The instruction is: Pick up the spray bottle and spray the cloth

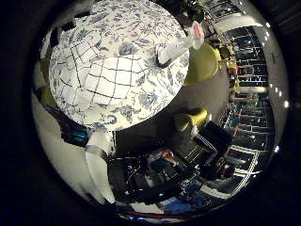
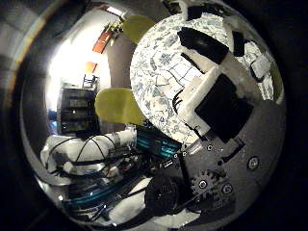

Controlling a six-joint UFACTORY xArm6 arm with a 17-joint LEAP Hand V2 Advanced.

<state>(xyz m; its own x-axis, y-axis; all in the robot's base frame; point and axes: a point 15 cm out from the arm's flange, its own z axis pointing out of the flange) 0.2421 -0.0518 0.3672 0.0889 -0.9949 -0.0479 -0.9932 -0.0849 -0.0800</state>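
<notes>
Our hand (image 2: 219, 103) hangs relaxed and empty above the round floral table (image 1: 141, 28), where the spray bottle (image 1: 181, 44) stands near the edge beside the checked cloth (image 1: 106, 77), so a clumsy descent could topple it off.

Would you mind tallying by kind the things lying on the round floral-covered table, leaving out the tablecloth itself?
Spray bottle: 1, near the table's edge
Grid-patterned cloth: 1, spread near the middle
Total: 2
</notes>
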